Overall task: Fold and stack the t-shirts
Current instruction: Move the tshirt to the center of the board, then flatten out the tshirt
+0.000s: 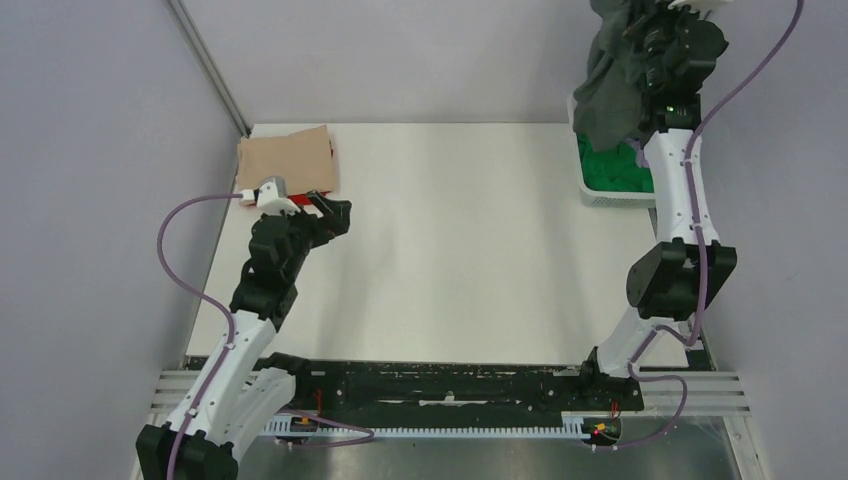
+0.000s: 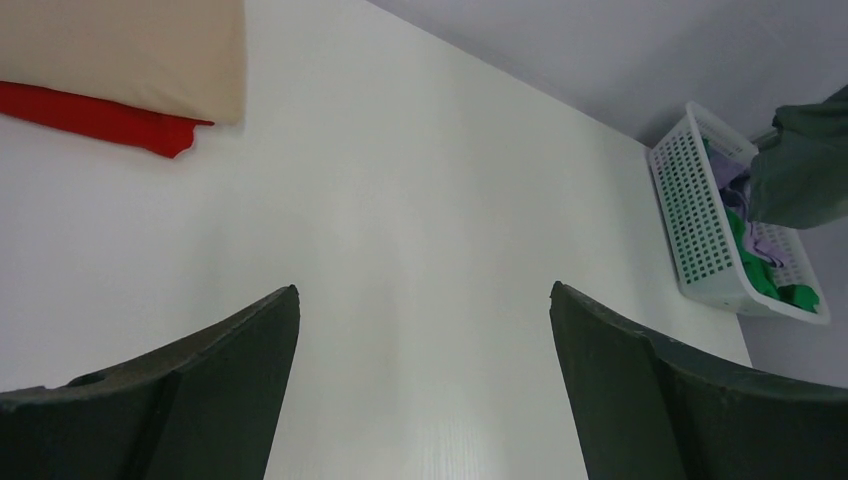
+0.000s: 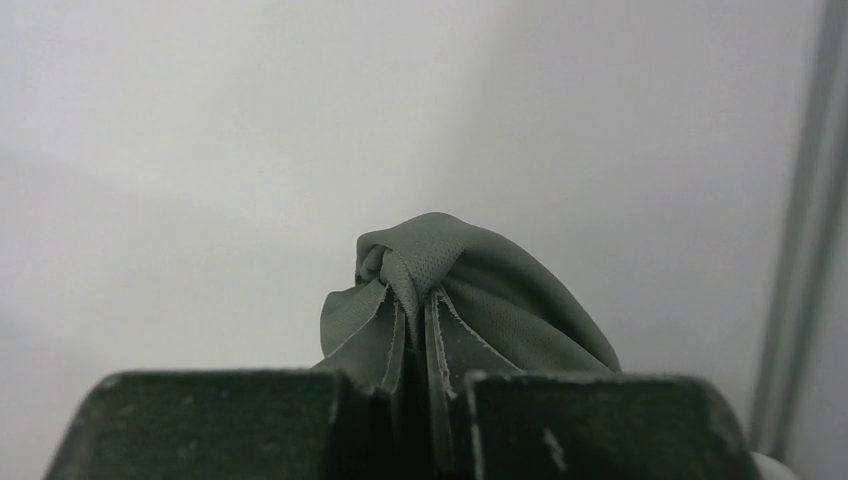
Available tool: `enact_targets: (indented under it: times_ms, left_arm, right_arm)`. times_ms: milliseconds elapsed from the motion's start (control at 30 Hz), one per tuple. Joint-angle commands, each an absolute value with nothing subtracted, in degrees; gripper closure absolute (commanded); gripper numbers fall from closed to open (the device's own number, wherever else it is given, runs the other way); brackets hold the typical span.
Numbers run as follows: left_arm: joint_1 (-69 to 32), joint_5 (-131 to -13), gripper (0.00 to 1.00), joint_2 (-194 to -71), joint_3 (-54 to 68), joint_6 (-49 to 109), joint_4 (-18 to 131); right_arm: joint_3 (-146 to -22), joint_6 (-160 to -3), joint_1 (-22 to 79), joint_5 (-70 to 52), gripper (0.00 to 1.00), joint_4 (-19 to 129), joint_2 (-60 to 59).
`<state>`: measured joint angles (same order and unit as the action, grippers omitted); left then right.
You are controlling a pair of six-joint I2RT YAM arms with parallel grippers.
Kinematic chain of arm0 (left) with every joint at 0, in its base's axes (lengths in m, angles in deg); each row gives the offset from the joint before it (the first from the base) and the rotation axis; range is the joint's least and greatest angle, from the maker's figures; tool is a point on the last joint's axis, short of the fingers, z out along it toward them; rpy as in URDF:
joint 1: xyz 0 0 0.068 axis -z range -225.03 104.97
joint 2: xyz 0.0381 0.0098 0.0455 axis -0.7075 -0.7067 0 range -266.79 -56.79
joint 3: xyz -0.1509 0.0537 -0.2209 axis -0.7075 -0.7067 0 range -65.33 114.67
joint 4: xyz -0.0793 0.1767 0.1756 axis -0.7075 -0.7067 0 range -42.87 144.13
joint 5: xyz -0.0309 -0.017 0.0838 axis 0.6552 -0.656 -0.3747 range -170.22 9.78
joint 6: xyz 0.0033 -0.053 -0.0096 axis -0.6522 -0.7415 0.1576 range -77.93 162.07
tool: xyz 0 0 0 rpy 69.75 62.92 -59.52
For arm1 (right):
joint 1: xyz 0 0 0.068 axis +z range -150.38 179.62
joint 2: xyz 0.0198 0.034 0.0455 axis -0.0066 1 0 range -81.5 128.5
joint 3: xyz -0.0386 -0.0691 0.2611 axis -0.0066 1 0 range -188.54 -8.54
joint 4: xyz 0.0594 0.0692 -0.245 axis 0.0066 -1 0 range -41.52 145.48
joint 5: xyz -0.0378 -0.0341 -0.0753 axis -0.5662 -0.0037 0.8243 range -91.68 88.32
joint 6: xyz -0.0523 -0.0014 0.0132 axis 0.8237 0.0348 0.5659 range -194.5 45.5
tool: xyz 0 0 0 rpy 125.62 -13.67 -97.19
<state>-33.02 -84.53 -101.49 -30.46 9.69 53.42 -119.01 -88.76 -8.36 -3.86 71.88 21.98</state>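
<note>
Pinching dark grey t-shirt (image 1: 608, 95), right tool (image 3: 420, 380) partly cut off; left tool (image 2: 422, 288) spread.

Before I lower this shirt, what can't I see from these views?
The dark grey t-shirt: top external's upper edge crops it; right wrist shows only the bunch in the right gripper, so which part is held is unclear.
The red t-shirt: mostly under the tan t-shirt; fold unjudgeable.
The basket: top external, hanging grey cloth covers part; count inside unclear.
</note>
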Motion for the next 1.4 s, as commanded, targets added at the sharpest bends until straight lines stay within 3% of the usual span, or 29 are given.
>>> enact_targets:
  times_ms: [0,167,367,467,633,700,767,800,1033,1233,1367]
  left_arm:
    - [-33.1,-78.6,0.0,-101.3,-28.6,8.5,52.9]
    - [-33.1,-76.6,0.0,-101.1,-27.3,7.5,48.3]
    - [-33.1,-75.2,0.0,-98.3,-27.9,4.4,44.0]
    - [-33.1,-75.4,0.0,-96.7,-27.6,3.1,40.4]
    - [-33.1,-75.1,0.0,-94.5,-29.0,0.7,37.9]
    - [-33.1,-76.2,0.0,-94.9,-29.4,0.0,36.1]
    - [-33.1,-76.9,0.0,-96.2,-29.4,-0.2,33.8]
    - [-33.1,-76.8,0.0,-97.2,-29.4,-0.3,32.8]
    - [-32.7,-69.9,0.0,-104.1,-32.3,-1.1,29.6]
    - [-29.7,-72.0,0.0,-105.6,-38.0,-3.6,26.0]
    - [-29.6,-75.2,0.0,-107.6,-37.0,-3.4,29.4]
  right_arm:
    - [-117.8,-93.6,-0.9,-20.3,1.0,68.6,14.9]
    - [-114.2,-94.6,12.1,-24.2,1.0,68.9,10.4]
    - [-108.3,-98.6,22.5,-18.8,1.0,69.8,7.8]
    - [-98.7,-101.2,23.3,-15.2,1.0,71.0,5.2]
    - [-71.7,-100.3,23.2,0.3,0.88,71.8,-0.9]
    - [-62.2,-99.6,21.8,5.3,0.69,70.7,-1.6]
    - [-56.1,-99.9,19.1,7.5,0.21,68.5,-1.4]
    - [-54.5,-99.7,17.6,8.1,0.03,66.2,-1.3]
    - [-49.3,-92.7,15.9,16.0,0.02,56.9,-9.8]
    - [-40.8,-90.3,15.9,9.0,0.02,59.1,-19.6]
    - [-40.0,-89.0,15.9,3.3,0.02,64.3,-19.0]
